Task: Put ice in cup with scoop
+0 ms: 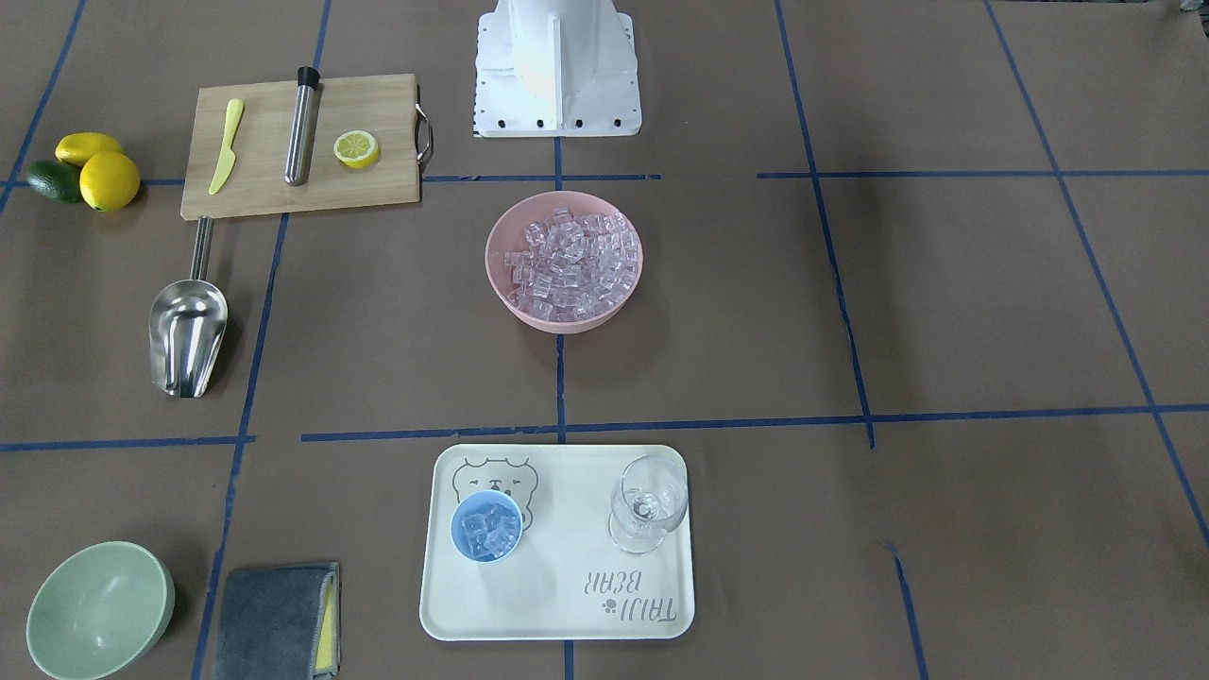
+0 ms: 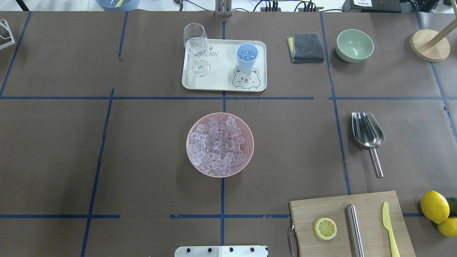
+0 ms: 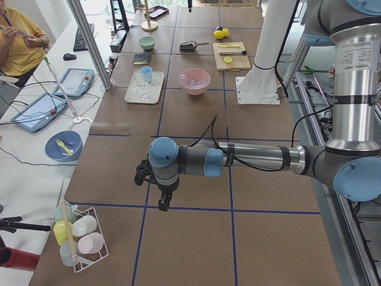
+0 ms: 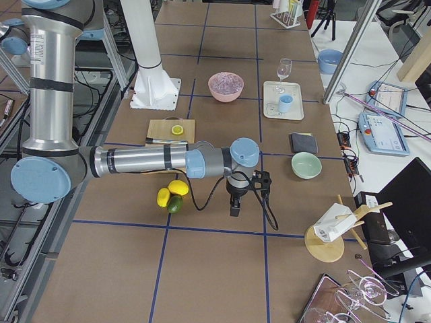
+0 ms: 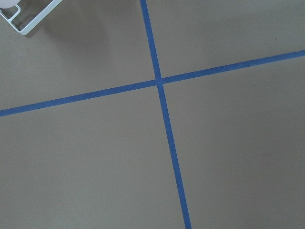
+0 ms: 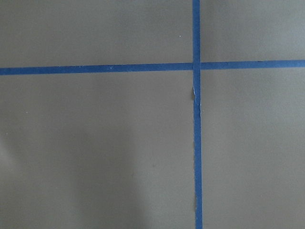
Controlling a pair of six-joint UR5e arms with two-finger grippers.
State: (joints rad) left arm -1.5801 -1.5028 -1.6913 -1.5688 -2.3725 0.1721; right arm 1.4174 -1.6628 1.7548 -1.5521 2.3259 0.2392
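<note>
The ice (image 2: 218, 146) fills a pink bowl (image 2: 250, 142) at the table's middle; it also shows in the front view (image 1: 567, 260). The light-blue cup (image 2: 246, 57) stands on a cream tray (image 2: 221, 84) and holds a few cubes (image 1: 486, 531). The steel scoop (image 2: 367, 134) (image 1: 187, 326) lies empty on the table, handle toward the cutting board. My left gripper (image 3: 162, 202) hangs over bare table far from these, seen only in the left side view. My right gripper (image 4: 234, 208) hangs beside the lemons, seen only in the two side views. I cannot tell whether either is open or shut.
A wine glass (image 2: 195, 46) stands on the tray. A cutting board (image 2: 351, 214) carries a lemon half (image 2: 325, 228), a steel cylinder (image 2: 353, 228) and a yellow knife (image 2: 389, 228). Lemons (image 2: 435, 207), a green bowl (image 2: 354, 45) and a grey cloth (image 2: 305, 47) are on my right.
</note>
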